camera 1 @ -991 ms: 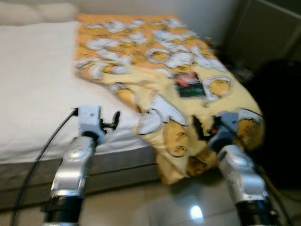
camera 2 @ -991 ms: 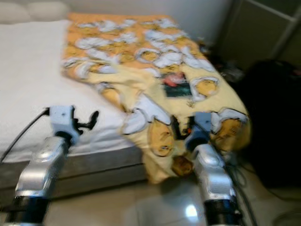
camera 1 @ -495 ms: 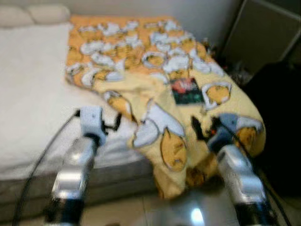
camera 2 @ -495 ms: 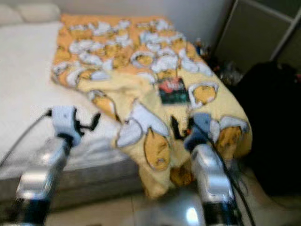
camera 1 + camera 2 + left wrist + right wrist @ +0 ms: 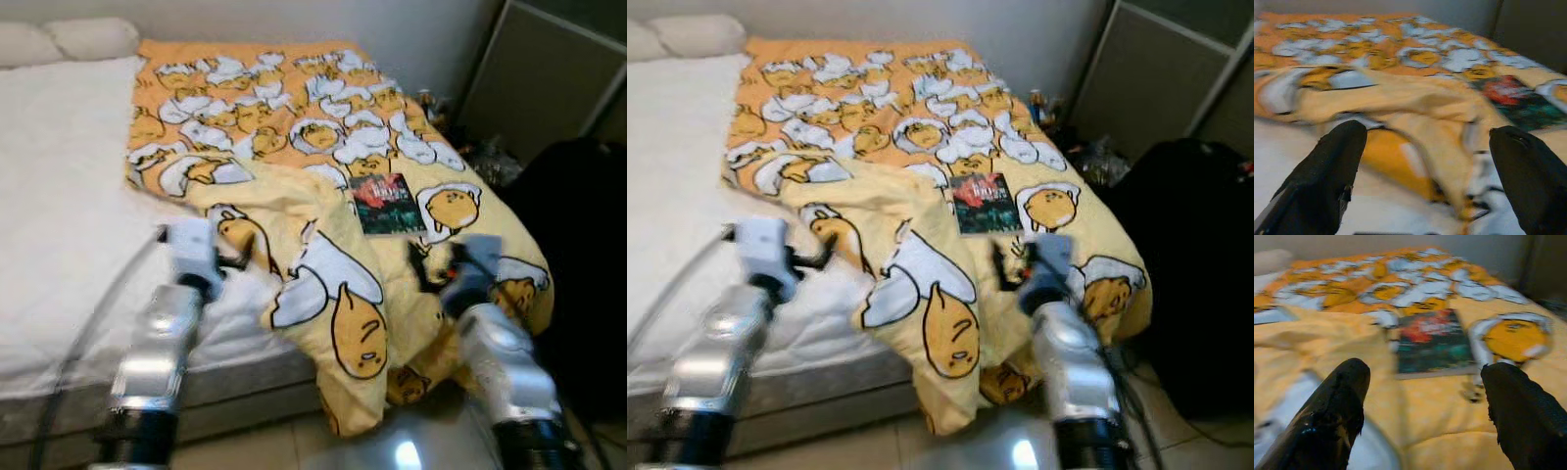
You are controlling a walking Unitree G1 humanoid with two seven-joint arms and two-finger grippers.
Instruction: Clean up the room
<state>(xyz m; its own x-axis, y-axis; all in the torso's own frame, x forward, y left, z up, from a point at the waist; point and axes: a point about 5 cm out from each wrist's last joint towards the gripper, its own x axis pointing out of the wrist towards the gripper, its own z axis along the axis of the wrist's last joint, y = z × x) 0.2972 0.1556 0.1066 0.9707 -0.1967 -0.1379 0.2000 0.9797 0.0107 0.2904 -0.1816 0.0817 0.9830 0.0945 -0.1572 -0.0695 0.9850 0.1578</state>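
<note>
Lying on blanket (image 5: 294, 176): book (image 5: 387, 204)

The right gripper (image 5: 1422, 406) is hanging just above the blanket (image 5: 1342, 333) with its two black fingers (image 5: 1337, 406) spread wide apart, nothing between them. A book (image 5: 1434, 342) with a dark cover, red and teal on it, is lying flat on the yellow blanket past the fingertips, roughly between them. The blanket is showing white and orange cartoon prints all over, one round yellow figure (image 5: 1513, 335) sitting just beside the book. A pale pillow (image 5: 1271, 259) is peeking in at the far corner. Everything's looking a bit blurry.
</note>
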